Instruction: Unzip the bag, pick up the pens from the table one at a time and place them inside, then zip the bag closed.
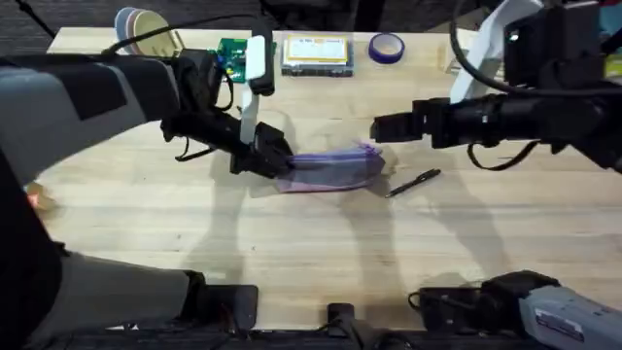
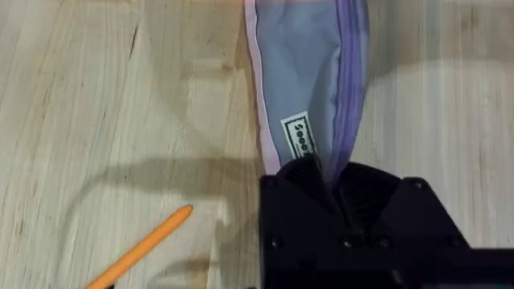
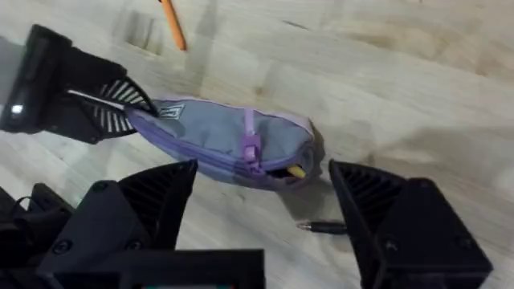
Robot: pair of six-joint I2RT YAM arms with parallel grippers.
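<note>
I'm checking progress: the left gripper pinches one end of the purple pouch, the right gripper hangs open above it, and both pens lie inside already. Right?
Not quite. The black pen lies on the table beside the pouch, as the right wrist view shows, and an orange pen lies outside too. The left gripper does pinch one end; the right gripper hangs open.

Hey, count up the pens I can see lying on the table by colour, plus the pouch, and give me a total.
Orange pen: 1
Black pen: 1
Lavender pouch: 1
Total: 3
</note>
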